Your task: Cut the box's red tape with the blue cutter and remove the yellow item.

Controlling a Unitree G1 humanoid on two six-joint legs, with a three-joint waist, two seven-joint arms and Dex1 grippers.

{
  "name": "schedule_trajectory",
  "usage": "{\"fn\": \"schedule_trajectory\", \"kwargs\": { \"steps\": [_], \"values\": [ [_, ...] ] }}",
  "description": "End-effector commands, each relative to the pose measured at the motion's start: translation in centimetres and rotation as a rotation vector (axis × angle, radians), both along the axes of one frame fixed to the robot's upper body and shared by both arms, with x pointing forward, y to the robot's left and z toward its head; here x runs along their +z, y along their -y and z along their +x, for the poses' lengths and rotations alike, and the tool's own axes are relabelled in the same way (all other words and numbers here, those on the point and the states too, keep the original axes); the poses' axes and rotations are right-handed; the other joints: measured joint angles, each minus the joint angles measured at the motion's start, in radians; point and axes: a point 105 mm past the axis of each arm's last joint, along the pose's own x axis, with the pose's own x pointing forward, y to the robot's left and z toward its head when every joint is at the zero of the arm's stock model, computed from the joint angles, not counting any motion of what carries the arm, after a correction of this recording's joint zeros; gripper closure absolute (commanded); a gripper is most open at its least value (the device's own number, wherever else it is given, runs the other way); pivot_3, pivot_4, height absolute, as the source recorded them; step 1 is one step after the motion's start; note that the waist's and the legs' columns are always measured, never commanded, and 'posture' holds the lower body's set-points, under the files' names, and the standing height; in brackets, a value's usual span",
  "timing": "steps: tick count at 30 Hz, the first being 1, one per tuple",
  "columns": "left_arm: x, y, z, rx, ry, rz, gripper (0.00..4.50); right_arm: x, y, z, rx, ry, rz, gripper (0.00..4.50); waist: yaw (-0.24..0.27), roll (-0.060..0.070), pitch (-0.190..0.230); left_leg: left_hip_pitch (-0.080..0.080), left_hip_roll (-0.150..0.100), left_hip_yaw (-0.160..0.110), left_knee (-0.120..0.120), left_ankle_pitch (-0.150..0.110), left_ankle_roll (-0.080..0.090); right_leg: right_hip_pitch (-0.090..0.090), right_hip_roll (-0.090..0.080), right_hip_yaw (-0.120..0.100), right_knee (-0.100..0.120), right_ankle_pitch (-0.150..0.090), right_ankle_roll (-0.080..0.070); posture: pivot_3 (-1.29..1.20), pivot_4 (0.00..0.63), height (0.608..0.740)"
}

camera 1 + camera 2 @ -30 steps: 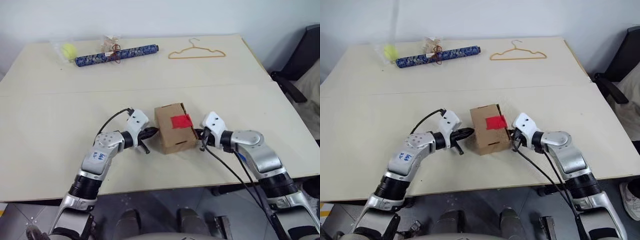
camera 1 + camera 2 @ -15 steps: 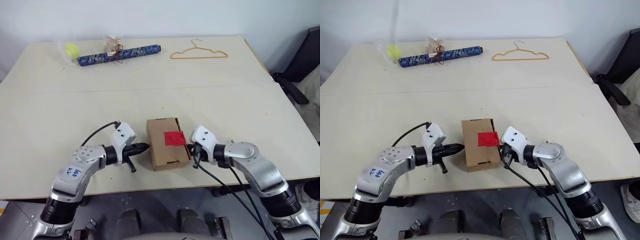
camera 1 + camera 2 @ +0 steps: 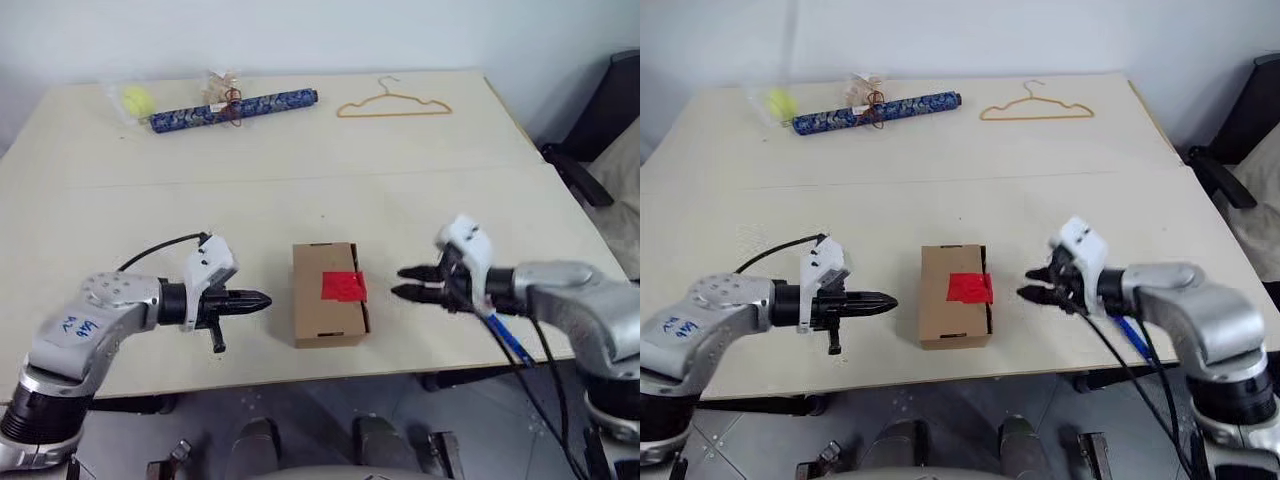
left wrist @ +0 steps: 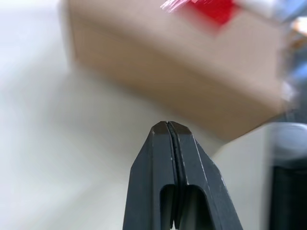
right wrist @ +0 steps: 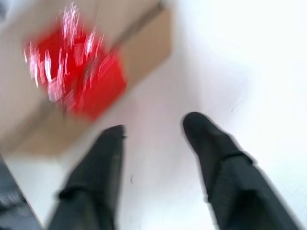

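Observation:
The box (image 3: 322,310), a small brown carton, lies flat near the table's front edge, closed, with the red tape (image 3: 343,287) across its top seam on the right. My left gripper (image 3: 264,299) hovers just left of the box, shut and empty, not touching it. My right gripper (image 3: 398,282) hovers right of the box, open, with nothing between its fingers. A thin blue stick (image 3: 507,338) that looks like the blue cutter shows beneath my right forearm by the table edge. The yellow item is hidden.
At the table's far side lie a dark blue patterned roll (image 3: 233,107) with a crinkled packet (image 3: 222,88) on it, a yellow-green ball in clear wrap (image 3: 137,98), and a tan wire hanger (image 3: 393,104). A dark chair (image 3: 610,120) stands at the right.
The box slid toward the front edge between both grippers. Both grippers then drew away from its sides and rose. The right gripper opened.

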Motion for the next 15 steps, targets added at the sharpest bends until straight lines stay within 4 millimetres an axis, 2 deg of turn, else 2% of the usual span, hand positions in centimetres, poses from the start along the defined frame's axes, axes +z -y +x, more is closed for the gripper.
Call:
{"fn": "schedule_trajectory", "kwargs": {
  "steps": [1,3,8,15],
  "values": [
    [1.8,2.6,0.9,-0.054,0.104,-0.092,4.5,0.0,-1.1,-0.2,0.007,-0.118,0.079,0.7,0.005,0.0,0.0,0.0,0.0,0.0,0.0,0.0,0.0,0.0,0.0,0.0,0.0,0.0,0.0,0.0,0.15,0.74],
    [1.3,3.5,1.6,-0.058,0.146,-0.072,4.5,0.0,-2.0,0.3,0.009,-0.134,0.11,0.04,0.001,-0.001,0.0,-0.001,-0.001,0.0,0.0,0.0,0.0,0.0,0.0,0.0,-0.001,0.0,0.0,0.0,0.15,0.74],
    [-0.9,4.7,3.3,-0.039,0.198,0.028,4.5,-1.0,-2.6,1.9,-0.086,-0.177,0.091,0.04,-0.005,-0.001,0.0,-0.001,-0.001,0.001,-0.004,0.0,-0.001,-0.003,0.0,0.001,-0.002,0.0,0.0,0.0,0.15,0.74],
    [-2.2,6.2,3.2,-0.058,0.204,0.046,4.5,-1.0,-2.6,3.3,-0.169,-0.197,0.094,0.04,-0.005,-0.001,-0.001,-0.001,0.0,0.001,-0.004,0.001,-0.001,-0.003,0.0,0.001,-0.002,0.0,0.0,0.0,0.15,0.74]
  ]
}}
